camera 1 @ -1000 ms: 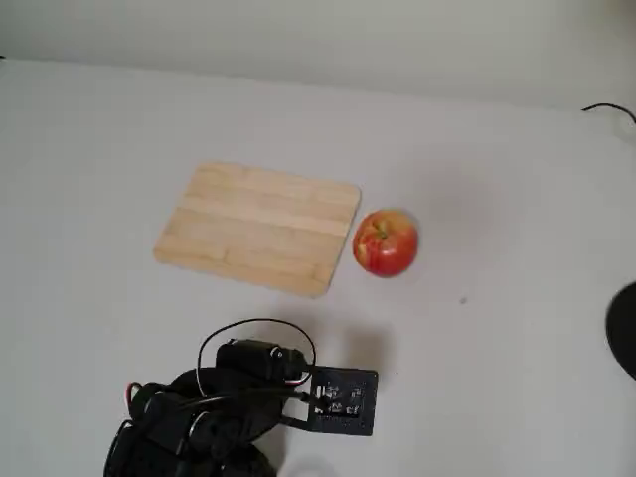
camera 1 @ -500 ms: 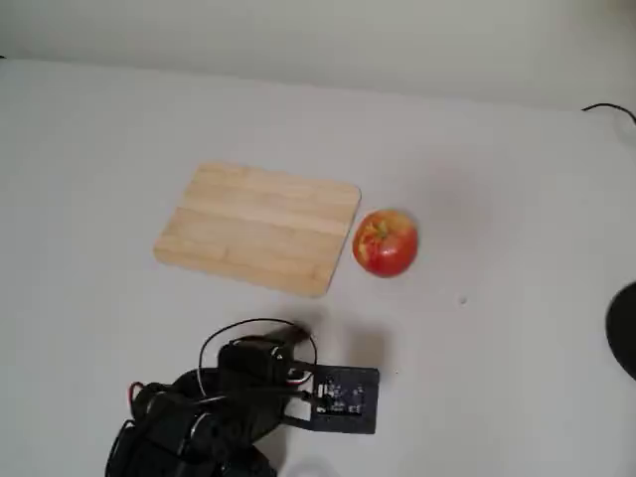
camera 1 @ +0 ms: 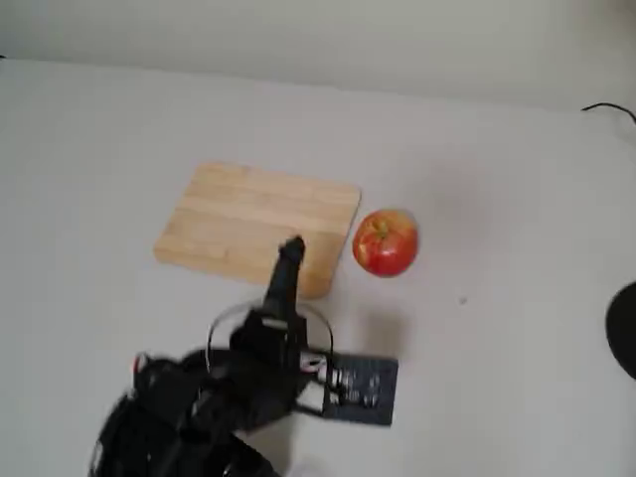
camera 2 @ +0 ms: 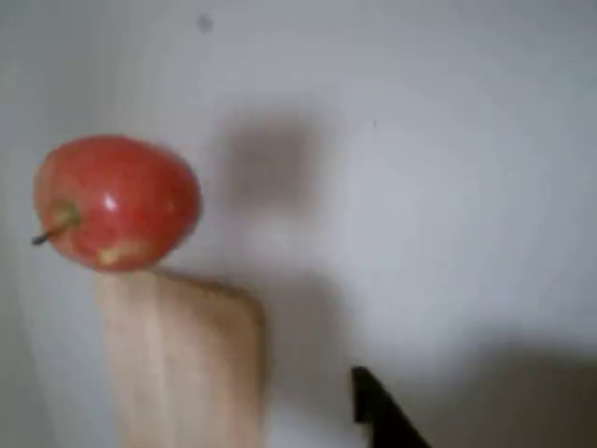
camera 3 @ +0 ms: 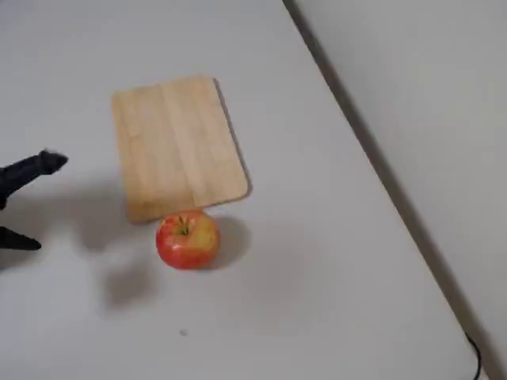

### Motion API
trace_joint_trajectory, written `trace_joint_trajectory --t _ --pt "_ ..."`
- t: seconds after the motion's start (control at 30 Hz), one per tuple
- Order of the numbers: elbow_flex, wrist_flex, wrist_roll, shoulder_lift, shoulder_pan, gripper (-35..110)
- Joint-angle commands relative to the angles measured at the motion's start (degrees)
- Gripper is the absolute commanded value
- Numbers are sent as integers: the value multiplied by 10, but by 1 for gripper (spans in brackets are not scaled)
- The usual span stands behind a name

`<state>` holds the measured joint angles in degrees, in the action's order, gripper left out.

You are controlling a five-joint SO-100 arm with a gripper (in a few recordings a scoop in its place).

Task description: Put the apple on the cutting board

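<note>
Nothing done yet: apple [camera 1: 385,241] sits on table just beside cutting board [camera 1: 253,225], ungrasped. Your gripper [camera 3: 22,202] spread, empty. Approach, grasp, transfer all remain.

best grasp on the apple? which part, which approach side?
Grip the apple across its round middle, at the widest part, stem up. It sits on the table just off the short end of the cutting board, so coming from above, fingers closing parallel to that board edge, probably avoids the board. The gripper is open and apart from it.
</note>
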<state>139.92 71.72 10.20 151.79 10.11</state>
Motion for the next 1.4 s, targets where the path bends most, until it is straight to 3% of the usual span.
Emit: trace_joint_trajectory --t 0.0,0.13,0.3,0.47,0.83,1.0,1.23,1.37 --pt "-265 39 -4 -257 14 80" --pt "-531 175 81 -483 4 79" --pt "-779 278 84 -711 -9 79" --pt "-930 318 80 -879 -23 79" --pt "-1088 322 76 -1085 -29 75" --pt "-1114 322 76 -1108 -30 58" --pt "-1138 322 62 -1120 -33 17" --pt "-1140 324 55 -1112 -38 11"
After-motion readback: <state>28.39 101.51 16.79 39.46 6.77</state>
